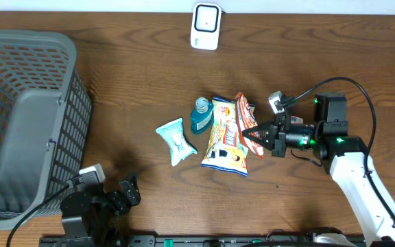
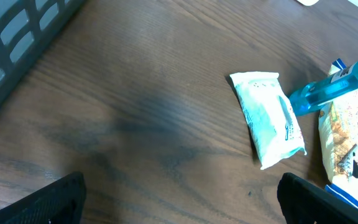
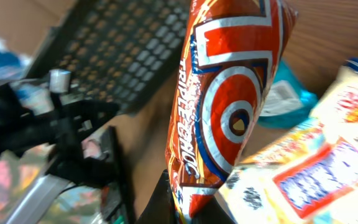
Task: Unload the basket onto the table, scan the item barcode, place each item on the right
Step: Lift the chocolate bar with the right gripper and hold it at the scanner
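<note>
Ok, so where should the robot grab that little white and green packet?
Probably across its narrow middle, coming straight down from above. The packet lies flat, longer than wide, with nothing on top. The blue bottle sits close against its right side, so take care there.

Two snack packets — red packet (image 1: 243, 113), yellow packet (image 1: 226, 137) — plus one wipes pack (image 1: 177, 140), one blue bottle (image 1: 201, 117), one basket (image 1: 75, 116), one scanner (image 1: 205, 25).

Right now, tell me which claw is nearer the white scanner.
Right. The right claw, shut on the red packet, is mid-table, below and right of the scanner; the left claw, open, is at the near edge beside the basket.
</note>
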You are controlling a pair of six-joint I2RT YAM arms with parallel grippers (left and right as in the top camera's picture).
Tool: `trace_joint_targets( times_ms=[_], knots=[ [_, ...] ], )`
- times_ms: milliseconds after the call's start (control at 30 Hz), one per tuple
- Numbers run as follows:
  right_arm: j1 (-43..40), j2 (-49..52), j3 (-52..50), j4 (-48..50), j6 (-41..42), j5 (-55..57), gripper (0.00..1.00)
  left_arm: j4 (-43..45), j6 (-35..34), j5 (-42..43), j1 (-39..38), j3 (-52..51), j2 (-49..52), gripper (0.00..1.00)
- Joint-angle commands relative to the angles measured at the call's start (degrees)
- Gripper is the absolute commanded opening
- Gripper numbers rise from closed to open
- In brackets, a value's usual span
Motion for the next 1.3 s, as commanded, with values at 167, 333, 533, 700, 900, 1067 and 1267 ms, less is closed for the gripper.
trace_joint_targets(
  times_ms=[167,333,533,700,900,1067,1267],
  knots=[
    [6.1,-0.6,0.1,1.7,7.1,19.8,0.01,-0.1,0.7,0.9,0.2,0.0,0.1,0.98],
    [10.4,-0.6,1.6,1.7,7.1,29.2,0.01,-0.1,0.7,0.9,0.2,0.0,0.1,0.98],
    [12.4,-0.6,7.5,1.7,6.9,37.6,0.01,-0.1,0.7,0.9,0.2,0.0,0.1,0.98],
    [12.7,0.6,12.0,2.9,6.9,38.6,0.01,-0.1,0.7,0.9,0.2,0.0,0.1,0.98],
    [12.8,6.3,16.8,6.1,6.9,43.9,0.01,-0.1,0.7,0.9,0.2,0.0,0.1,0.98],
    [12.8,14.4,23.2,8.2,5.9,46.6,0.01,-0.1,0.7,0.9,0.2,0.0,0.1,0.98],
    [13.8,29.4,38.8,5.1,3.8,53.2,0.01,-0.1,0.7,0.9,0.2,0.0,0.1,0.98]
  ],
)
